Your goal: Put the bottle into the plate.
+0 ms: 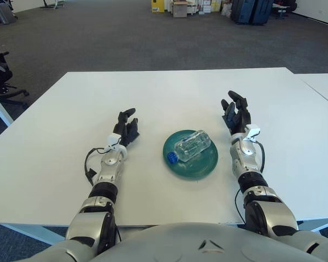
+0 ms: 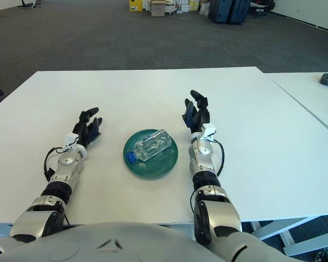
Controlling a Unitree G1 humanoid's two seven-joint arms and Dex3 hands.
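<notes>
The left hand (image 1: 127, 129) shows at the plate's 9 o'clock, fingers loosely open, holding nothing. The bottle (image 1: 190, 147) lies on its side in the green plate (image 1: 205, 164), blue cap toward 8 o'clock, so the task looks done. The right hand (image 1: 236, 115) is at 2 o'clock, fingers spread and empty, apart from the plate.

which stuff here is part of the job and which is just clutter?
Job:
- clear plastic bottle with blue cap, lying on its side in the plate
- round dark green plate
- right hand, fingers open, right of the plate
- left hand, left of the plate

Not the job:
- white table
- boxes on the far floor
</notes>
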